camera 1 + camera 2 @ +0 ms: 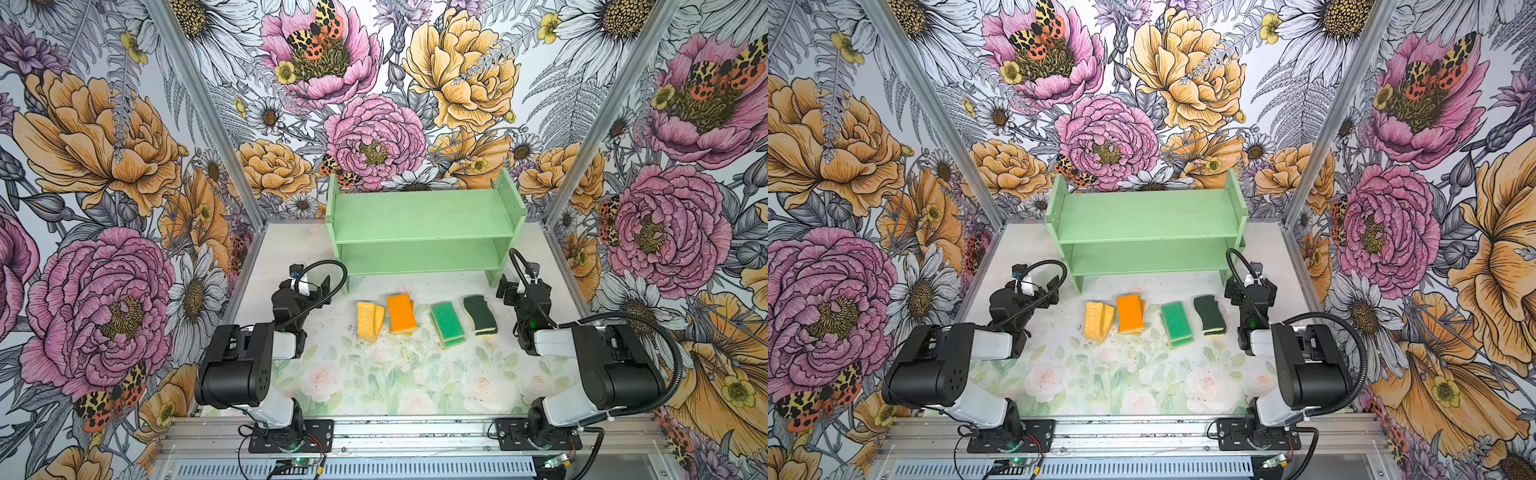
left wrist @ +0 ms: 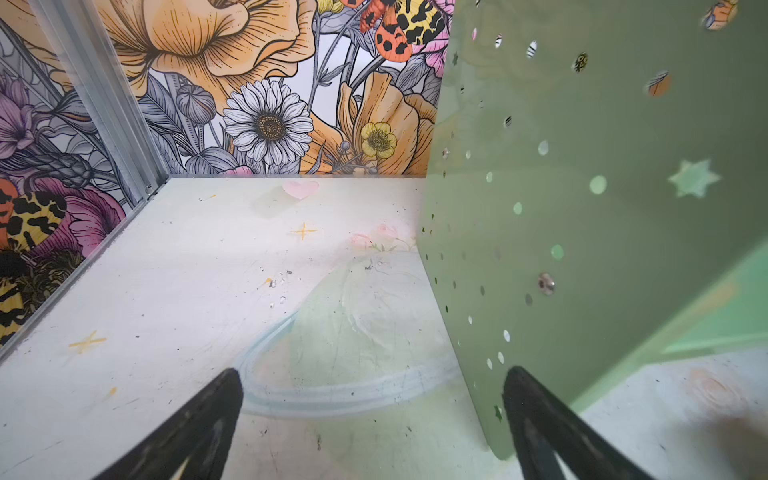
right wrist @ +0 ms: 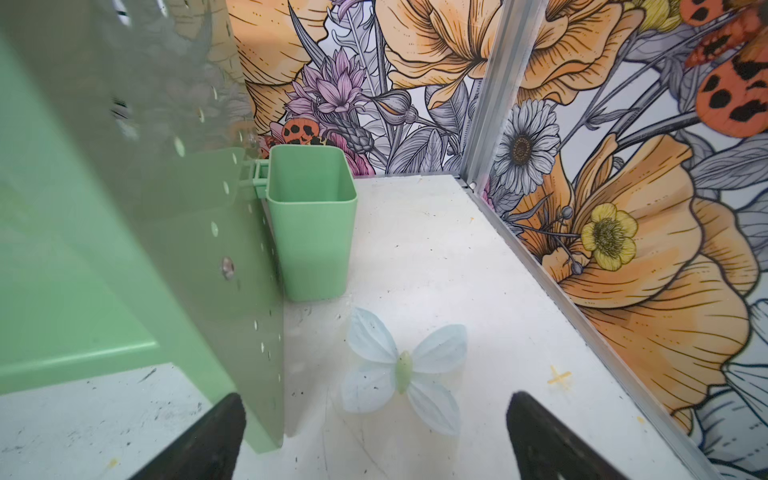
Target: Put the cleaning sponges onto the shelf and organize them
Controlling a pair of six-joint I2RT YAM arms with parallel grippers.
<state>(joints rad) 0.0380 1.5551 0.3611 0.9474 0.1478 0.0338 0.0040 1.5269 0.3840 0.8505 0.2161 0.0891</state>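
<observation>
Since both tiers of the shelf (image 1: 419, 216) are bare and all the sponges (image 1: 1176, 322) lie on the table (image 1: 374, 374) in a row just in front of it, the step in hand is the first pick. Row, left to right in both top views: yellow stack (image 1: 370, 321), orange stack (image 1: 401, 312), green stack (image 1: 446, 324), dark-green stack (image 1: 480, 314).

Left tool (image 2: 374, 374) wide, empty, beside the shelf's left end. Right tool (image 3: 374, 399) wide, empty, beside its right end.

Judgement: each arm takes its nearest stack. Come down from above, span the short width and close gently on the top sponge only, since foam squashes. Stacks sit skewed, so a lower sponge may drag. Keep colours grouped on the shelf
</observation>
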